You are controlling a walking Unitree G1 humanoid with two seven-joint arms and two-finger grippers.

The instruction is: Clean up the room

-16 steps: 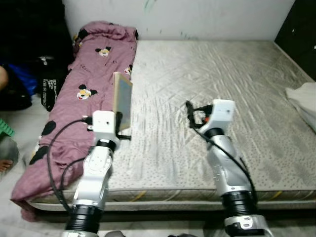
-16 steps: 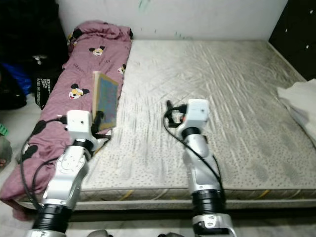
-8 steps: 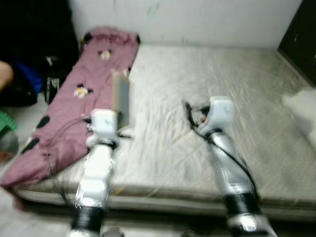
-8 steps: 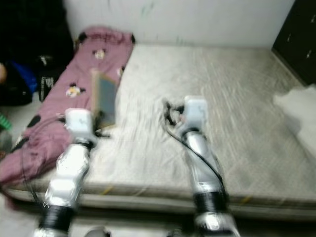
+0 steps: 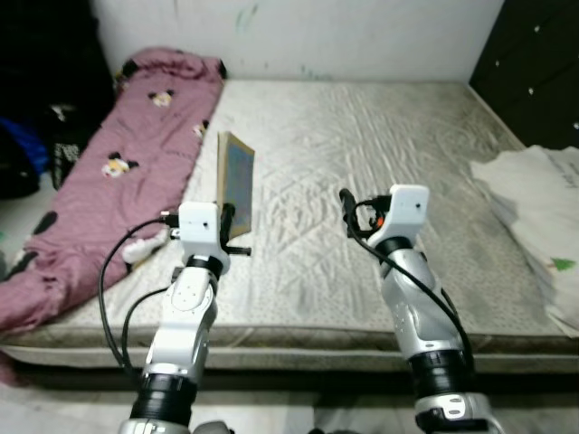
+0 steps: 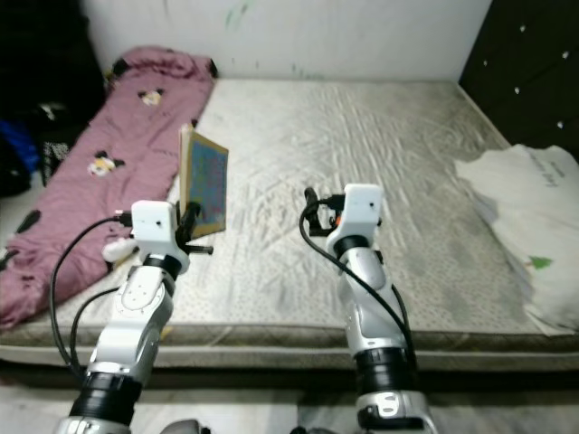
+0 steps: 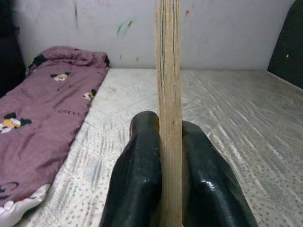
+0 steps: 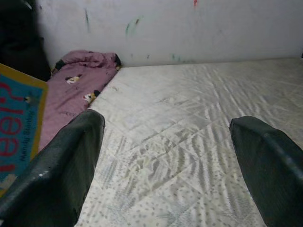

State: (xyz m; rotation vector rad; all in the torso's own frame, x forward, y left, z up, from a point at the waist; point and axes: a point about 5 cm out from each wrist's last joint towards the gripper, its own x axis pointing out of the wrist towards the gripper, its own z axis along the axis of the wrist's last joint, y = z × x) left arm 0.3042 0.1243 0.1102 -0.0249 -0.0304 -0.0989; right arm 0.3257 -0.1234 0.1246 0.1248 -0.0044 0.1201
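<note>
I hold a thin, flat picture book with a blue cover and a yellow border [image 5: 237, 183] upright in my left gripper [image 7: 163, 156], the two black fingers [image 7: 137, 182] pinched on its lower edge so it stands on end above the bare grey quilted mattress [image 5: 362, 154]. Seen from my head, the book sits at about ten o'clock from the middle of the bed, just beside the long pink quilt printed with cartoon mice [image 5: 109, 181] that lies along the nine o'clock edge. My right gripper [image 8: 165, 165] hovers over the mattress at about three o'clock from the book, well apart from it, its fingers spread wide and holding nothing.

The grip looks like the weak point. I have the book only by a narrow strip at the bottom, with most of its height standing free above my fingers, so a quick turn or a jolt while walking could let it swing sideways or slide out onto the mattress. Squeezing so thin a thing harder might bend the cover. My open right gripper is near enough that a careless swing towards nine o'clock could knock the book.

A pile of white folded cloth [image 5: 534, 217] lies at the three o'clock edge of the bed, near a dark cabinet [image 5: 534, 63] at one o'clock.

On the cover, large red letters show in the right wrist view, with a line of small dark print beneath; I cannot read either. The pink quilt bears small lettering that seems to say "GUCCI".
</note>
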